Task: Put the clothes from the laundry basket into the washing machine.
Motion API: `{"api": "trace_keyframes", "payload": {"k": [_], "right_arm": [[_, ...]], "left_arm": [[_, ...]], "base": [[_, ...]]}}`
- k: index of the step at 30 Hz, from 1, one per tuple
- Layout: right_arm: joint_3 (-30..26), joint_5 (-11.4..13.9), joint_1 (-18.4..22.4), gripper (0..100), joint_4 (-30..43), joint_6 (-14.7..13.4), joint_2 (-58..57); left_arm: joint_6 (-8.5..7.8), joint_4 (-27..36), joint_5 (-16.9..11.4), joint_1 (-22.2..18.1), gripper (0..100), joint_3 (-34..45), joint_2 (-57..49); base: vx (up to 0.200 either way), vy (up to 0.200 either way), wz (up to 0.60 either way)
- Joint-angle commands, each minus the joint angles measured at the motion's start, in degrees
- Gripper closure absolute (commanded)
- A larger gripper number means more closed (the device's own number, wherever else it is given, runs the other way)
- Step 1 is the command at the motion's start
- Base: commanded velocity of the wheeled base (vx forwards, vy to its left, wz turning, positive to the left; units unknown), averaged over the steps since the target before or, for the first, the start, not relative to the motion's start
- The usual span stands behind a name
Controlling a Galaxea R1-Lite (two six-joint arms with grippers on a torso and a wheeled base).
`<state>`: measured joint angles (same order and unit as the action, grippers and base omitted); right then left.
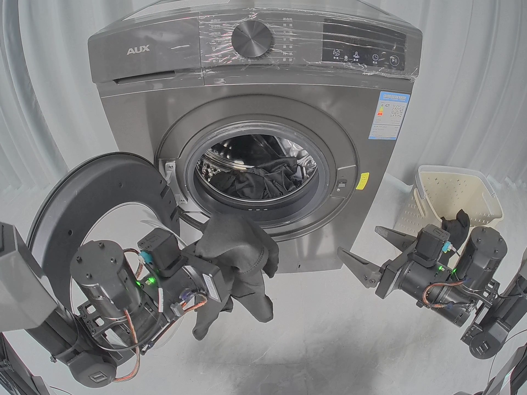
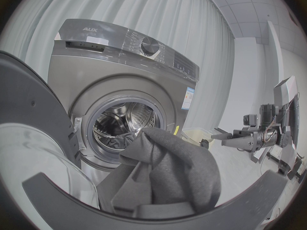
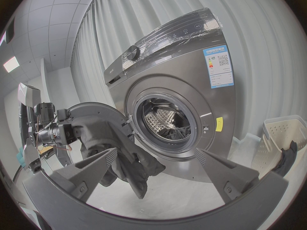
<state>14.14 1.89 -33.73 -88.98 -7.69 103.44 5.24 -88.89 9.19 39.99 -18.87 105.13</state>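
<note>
Your left gripper [image 1: 213, 276] clamps a dark grey garment [image 1: 244, 250] hanging just in front of the open washing machine [image 1: 164, 111], while your right gripper [image 1: 358, 240] stands spread wide and empty near the laundry basket [image 1: 458, 190].

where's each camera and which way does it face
Head view: on the head, looking down at the grey front-loading washing machine; both arms show, left gripper holding a dark grey garment, right gripper open.
Left wrist view: left wrist, facing the steel drum past the garment in its own gripper.
Right wrist view: right wrist, facing machine and cream perforated laundry basket; own gripper foreground.
Both share drum and garment.
</note>
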Motion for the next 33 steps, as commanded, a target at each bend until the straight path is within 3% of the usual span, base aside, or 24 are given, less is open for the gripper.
{"api": "trace_keyframes", "payload": {"k": [1,6,12,33], "right_arm": [[-0.3,0.0,0.6,0,-0.1,0.0,-0.8],[-0.3,0.0,0.5,0,-0.1,0.0,-0.6],[-0.2,0.0,0.2,0,-0.1,0.0,-0.4],[-0.3,-0.2,-0.2,0,-0.1,-0.2,-0.1]], "left_arm": [[-0.14,-0.1,1.2,1.4,100,0.0,2.9],[0.21,-0.1,1.3,1.3,100,-0.6,4.6],[0.03,-0.1,1.4,1.1,100,-2.0,6.2],[-0.32,-0.1,1.6,3.2,100,-1.5,6.4]], "base": [[0.000,0.000,0.00],[0.000,0.000,0.00],[0.200,0.000,0.00],[0.000,0.000,0.00]]}}
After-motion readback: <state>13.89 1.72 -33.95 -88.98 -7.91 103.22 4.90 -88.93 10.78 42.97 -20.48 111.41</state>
